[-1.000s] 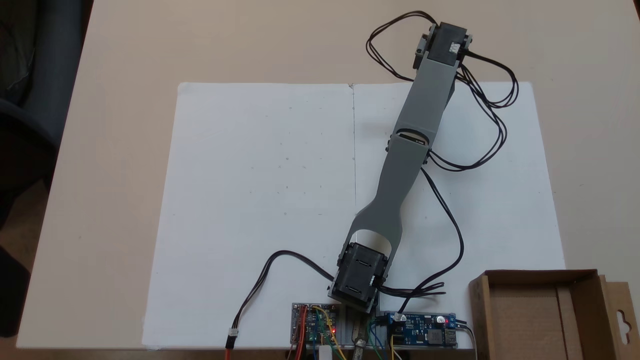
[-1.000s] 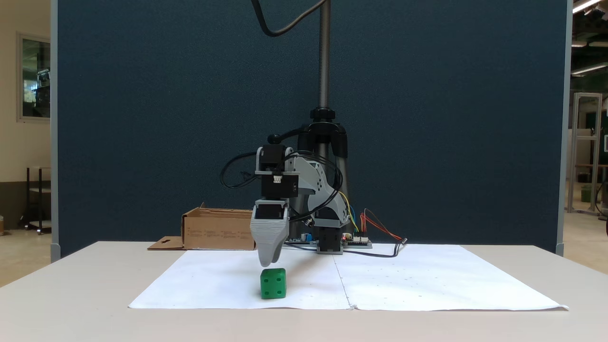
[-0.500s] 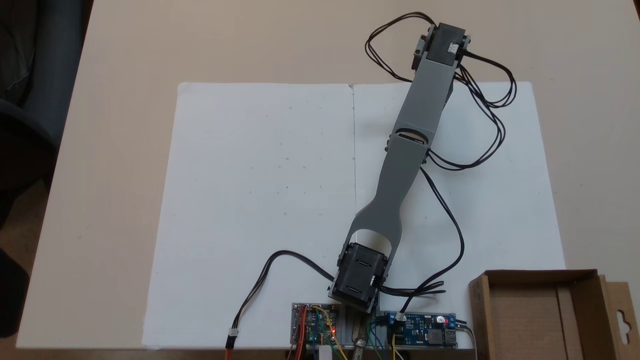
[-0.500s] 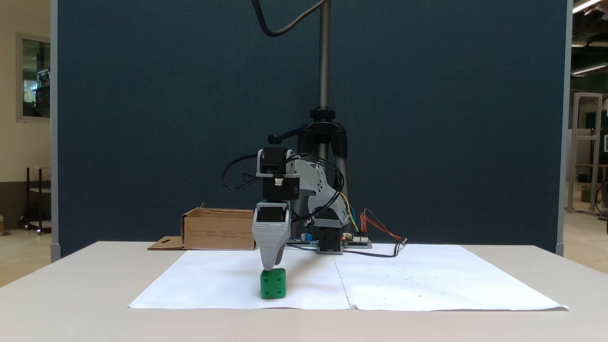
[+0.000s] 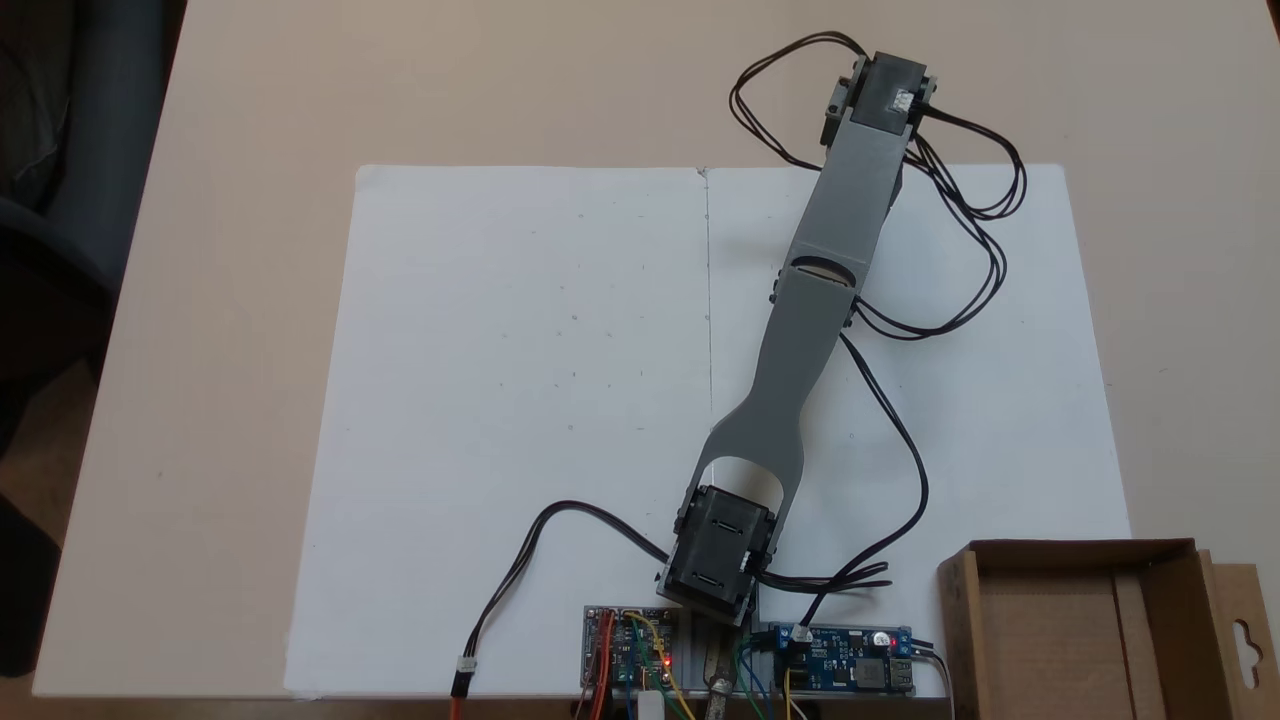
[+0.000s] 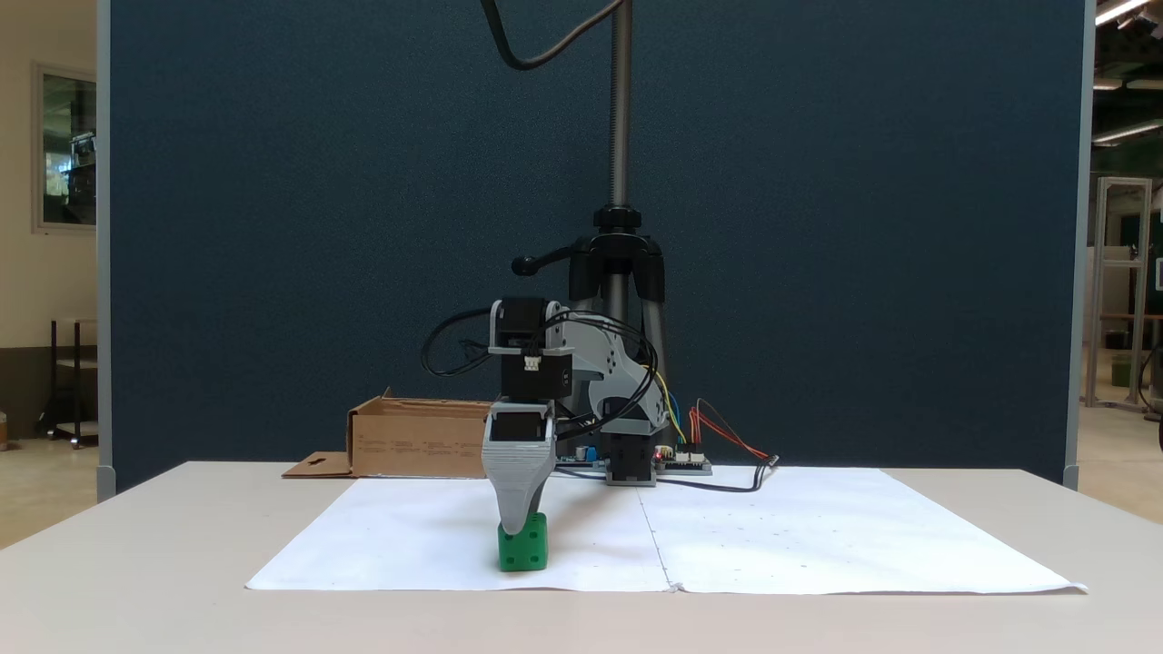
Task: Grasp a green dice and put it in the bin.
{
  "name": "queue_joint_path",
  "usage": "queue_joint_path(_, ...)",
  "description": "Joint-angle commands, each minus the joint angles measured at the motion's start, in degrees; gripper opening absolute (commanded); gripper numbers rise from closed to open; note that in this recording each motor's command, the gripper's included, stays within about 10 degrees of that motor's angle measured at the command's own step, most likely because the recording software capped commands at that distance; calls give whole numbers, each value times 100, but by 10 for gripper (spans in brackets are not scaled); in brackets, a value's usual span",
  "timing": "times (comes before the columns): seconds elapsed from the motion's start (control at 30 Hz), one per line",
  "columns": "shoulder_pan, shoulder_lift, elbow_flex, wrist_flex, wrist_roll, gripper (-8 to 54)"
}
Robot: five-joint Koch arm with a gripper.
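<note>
The green dice [image 6: 526, 553] sits on the white paper near its front edge in a fixed view. My gripper [image 6: 515, 526] points straight down over it. The grey front jaw's tip overlaps the dice's upper left part, and the other jaw is hidden behind it, so the opening cannot be read. Seen from above in a fixed view, the grey forearm [image 5: 882, 92] covers the dice and the jaws. The bin, a brown cardboard box [image 5: 1052, 640], stands beside the arm's base, and its side wall [image 6: 413, 450] shows behind the gripper.
A white paper sheet [image 5: 520, 380] covers the table's middle. Circuit boards [image 5: 628, 660] and loose black cables [image 5: 985, 250] lie around the arm's base. A camera post [image 6: 621, 136] rises behind the arm, in front of a blue partition.
The gripper has come down from just above the dice until its tip overlaps the dice's top. The dice has stayed in place.
</note>
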Motion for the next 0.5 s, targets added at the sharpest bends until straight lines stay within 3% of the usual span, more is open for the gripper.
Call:
queue_joint_path(0.0,70,88,-255,-229,-492,440)
queue_joint_path(0.47,53,-237,-246,-352,-483,418)
